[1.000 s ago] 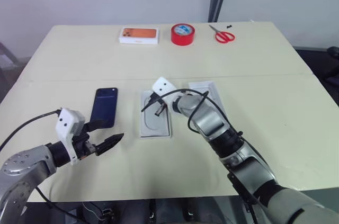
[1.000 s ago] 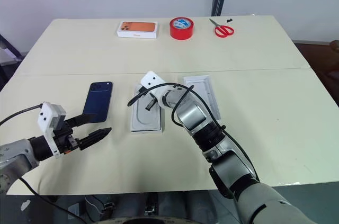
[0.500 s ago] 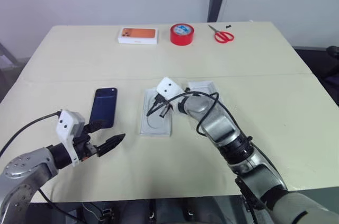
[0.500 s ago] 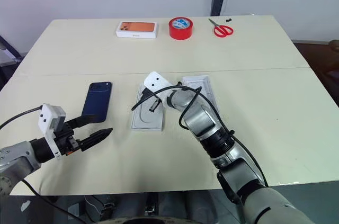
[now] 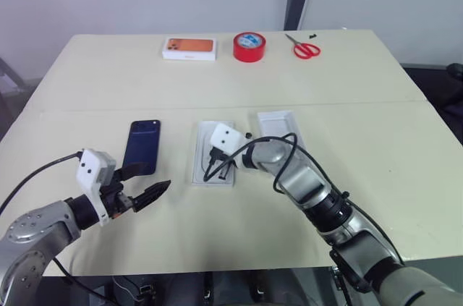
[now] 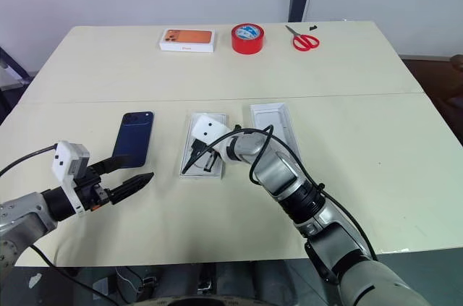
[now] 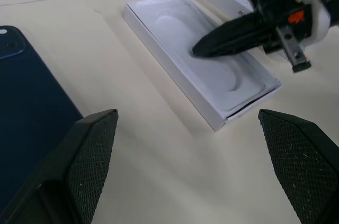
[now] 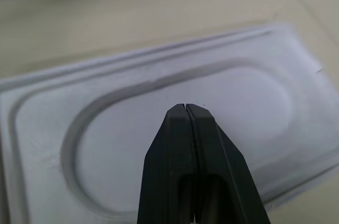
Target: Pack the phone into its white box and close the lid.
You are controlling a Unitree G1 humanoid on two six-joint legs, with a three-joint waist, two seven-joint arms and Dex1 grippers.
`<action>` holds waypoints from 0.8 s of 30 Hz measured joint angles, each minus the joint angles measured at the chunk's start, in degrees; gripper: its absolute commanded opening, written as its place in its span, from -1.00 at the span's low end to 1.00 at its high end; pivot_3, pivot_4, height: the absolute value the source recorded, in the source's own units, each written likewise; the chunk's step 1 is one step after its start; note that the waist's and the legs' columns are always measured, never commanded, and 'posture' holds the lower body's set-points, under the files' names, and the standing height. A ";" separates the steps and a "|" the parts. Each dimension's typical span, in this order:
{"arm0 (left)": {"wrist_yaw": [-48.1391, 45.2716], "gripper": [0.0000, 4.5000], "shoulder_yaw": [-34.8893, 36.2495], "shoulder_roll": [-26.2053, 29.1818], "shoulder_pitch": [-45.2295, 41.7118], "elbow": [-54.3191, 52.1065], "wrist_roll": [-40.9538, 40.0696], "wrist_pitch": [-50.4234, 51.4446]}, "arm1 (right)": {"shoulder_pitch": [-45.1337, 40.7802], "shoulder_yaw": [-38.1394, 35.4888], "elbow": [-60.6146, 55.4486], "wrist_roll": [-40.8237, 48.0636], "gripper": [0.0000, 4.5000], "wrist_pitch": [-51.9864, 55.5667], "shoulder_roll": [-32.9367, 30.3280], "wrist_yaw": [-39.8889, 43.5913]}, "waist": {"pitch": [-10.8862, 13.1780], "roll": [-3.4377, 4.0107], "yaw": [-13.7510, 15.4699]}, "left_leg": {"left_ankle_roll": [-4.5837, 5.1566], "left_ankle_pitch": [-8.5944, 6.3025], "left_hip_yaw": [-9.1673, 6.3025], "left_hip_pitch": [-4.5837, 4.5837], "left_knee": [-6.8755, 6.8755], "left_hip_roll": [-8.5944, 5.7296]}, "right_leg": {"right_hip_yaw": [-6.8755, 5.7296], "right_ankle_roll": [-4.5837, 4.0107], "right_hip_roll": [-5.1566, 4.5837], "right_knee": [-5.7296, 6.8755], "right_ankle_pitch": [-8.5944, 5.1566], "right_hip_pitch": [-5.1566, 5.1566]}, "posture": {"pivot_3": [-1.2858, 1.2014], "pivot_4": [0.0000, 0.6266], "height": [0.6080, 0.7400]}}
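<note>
Pale beige desk (image 5: pixel 362 147) in front of a plain light wall, a seam running across the middle of it. Along the far edge sit a closed white box with an orange phone printed on it (image 5: pixel 189 48), a red roll of tape (image 5: pixel 249 46) and red-handled scissors (image 5: pixel 304 49).

The dark navy-blue glossy phone (image 5: pixel 142 146) lies flat, back up, left of the desk's middle, its camera cluster at the far end. The left claw (image 5: pixel 145 184) hangs just nearer the front edge than the phone, fingers spread wide with nothing between them, not touching it.

Just right of the phone is a shallow white tray with a thin white insert showing an oval recess (image 7: pixel 198 57). The right claw (image 7: pixel 197 50) has its black fingers pressed tight together, gripping nothing, tip right over that oval recess; can't tell if it's actually touching. Further right, close beside it, lies another shallow white rectangular tray with a raised rim (image 6: pixel 273 129), open side up.
</note>
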 measured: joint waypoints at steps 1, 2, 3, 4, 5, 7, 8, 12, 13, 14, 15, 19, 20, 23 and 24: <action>0.02 1.00 0.00 -0.11 0.05 -0.01 0.00 0.01 | 0.00 0.28 -0.24 0.10 -0.99 -0.02 -0.47 0.94 | 0.00 0.00 0.01 | 0.00 0.00 0.00 0.00 0.00 0.00 | 0.00 0.00 0.00 0.00 0.00 0.00 | 0.03 -0.52 0.77; 0.02 1.00 0.00 -0.20 0.14 -0.04 -0.01 0.03 | 0.04 0.74 -1.04 0.37 -0.99 0.06 -1.05 2.31 | 0.00 0.00 0.02 | 0.00 0.00 0.00 0.00 0.00 0.00 | 0.00 0.00 0.00 0.00 0.00 0.00 | 0.03 -0.52 0.77; 0.03 1.00 0.01 -0.25 0.21 -0.06 0.00 0.04 | 0.15 1.21 -1.72 0.66 -0.99 0.16 -1.72 3.43 | 0.00 0.00 0.03 | 0.00 0.00 -0.01 0.00 0.00 0.00 | -0.01 0.00 0.00 0.01 0.00 0.01 | 0.03 -0.52 0.77; 0.04 1.00 0.06 -0.33 0.33 -0.12 -0.01 0.05 | 0.63 1.74 -3.18 1.19 -0.99 0.45 -2.70 5.19 | 0.00 0.00 0.09 | 0.00 0.00 -0.01 0.00 0.00 0.00 | -0.01 0.00 0.00 0.01 0.00 0.01 | 0.03 -0.52 0.77; 0.05 1.00 0.22 -0.37 0.47 -0.13 -0.01 0.07 | 1.01 2.00 -4.35 1.65 -0.99 0.76 -3.47 6.39 | 0.00 0.00 0.09 | 0.00 0.00 -0.01 0.00 0.00 0.00 | 0.00 0.00 0.00 0.00 0.00 0.01 | 0.03 -0.52 0.77; 0.09 1.00 0.63 -0.41 0.70 -0.13 -0.01 0.09 | 1.77 2.27 -6.60 2.70 -0.99 1.90 -4.52 8.37 | 0.00 0.00 0.08 | 0.01 0.00 -0.01 0.00 0.00 0.00 | 0.00 0.00 0.00 0.00 0.00 0.01 | 0.03 -0.52 0.77; 0.10 1.00 0.72 -0.42 0.71 -0.13 -0.01 0.10 | 1.78 2.27 -7.00 2.90 -0.99 2.39 -4.78 8.80 | 0.00 0.00 0.08 | 0.01 0.00 -0.01 0.00 0.00 0.00 | 0.00 0.00 0.00 0.01 0.00 0.01 | 0.03 -0.52 0.77; 0.11 1.00 0.93 -0.46 0.69 -0.18 -0.02 0.14 | 1.64 2.02 -7.41 4.07 -0.99 3.52 -5.24 10.46 | 0.00 0.00 0.03 | 0.00 0.00 -0.02 0.02 0.00 0.00 | -0.01 -0.01 0.00 0.01 0.00 0.01 | 0.03 -0.52 0.77; 0.11 1.00 0.94 -0.45 0.69 -0.18 -0.02 0.14 | 1.61 1.99 -7.54 4.57 -0.99 3.54 -5.64 11.19 | 0.00 0.00 0.04 | 0.00 0.00 -0.02 0.02 0.00 0.00 | -0.01 0.00 0.00 0.00 0.00 0.02 | 0.03 -0.52 0.77; 0.11 1.00 0.94 -0.45 0.68 -0.18 -0.02 0.14 | 1.61 1.99 -7.71 4.97 -0.99 3.56 -6.03 11.74 | 0.00 -0.01 0.05 | 0.01 0.00 -0.02 0.02 0.00 0.00 | 0.00 0.00 -0.01 -0.01 0.00 0.03 | 0.03 -0.52 0.77; 0.11 1.00 0.94 -0.46 0.68 -0.18 -0.01 0.14 | 1.61 1.98 -7.77 5.26 -0.99 3.58 -6.16 12.10 | 0.00 -0.01 0.05 | 0.01 0.00 -0.02 0.02 0.00 0.00 | 0.00 0.00 -0.01 -0.02 0.00 0.03 | 0.03 -0.52 0.77; 0.12 1.00 0.94 -0.46 0.51 -0.17 0.05 0.14 | 1.61 1.46 -7.77 5.62 -0.99 2.90 -5.93 11.74 | 0.00 0.00 0.05 | 0.01 0.00 -0.02 0.02 0.00 0.00 | -0.01 -0.01 -0.01 -0.01 -0.01 0.02 | 0.03 -0.52 0.77; 0.26 1.00 0.94 -0.50 0.34 -0.17 0.11 0.15 | 1.60 0.66 -7.77 5.73 -0.99 2.52 -5.60 11.27 | 0.00 0.00 0.05 | 0.00 0.00 -0.02 0.02 0.00 0.00 | 0.00 -0.01 -0.01 -0.01 0.00 0.02 | 0.03 -0.52 0.77; 1.48 1.00 1.30 -0.99 0.06 -0.07 0.12 0.24 | 0.62 -2.47 -7.76 6.60 -0.99 1.82 -4.61 9.93 | 0.00 0.00 0.01 | 0.00 0.00 -0.02 0.02 0.00 0.00 | 0.00 0.00 0.00 0.00 0.00 0.01 | 0.03 -0.52 0.77; 1.92 1.00 1.62 -1.23 -0.14 0.03 0.11 0.44 | -0.07 -3.22 -7.76 6.75 -0.99 1.74 -4.41 9.59 | 0.00 0.00 0.02 | 0.00 0.00 -0.02 0.02 0.00 0.00 | -0.01 0.00 0.00 0.00 0.00 0.01 | 0.03 -0.52 0.77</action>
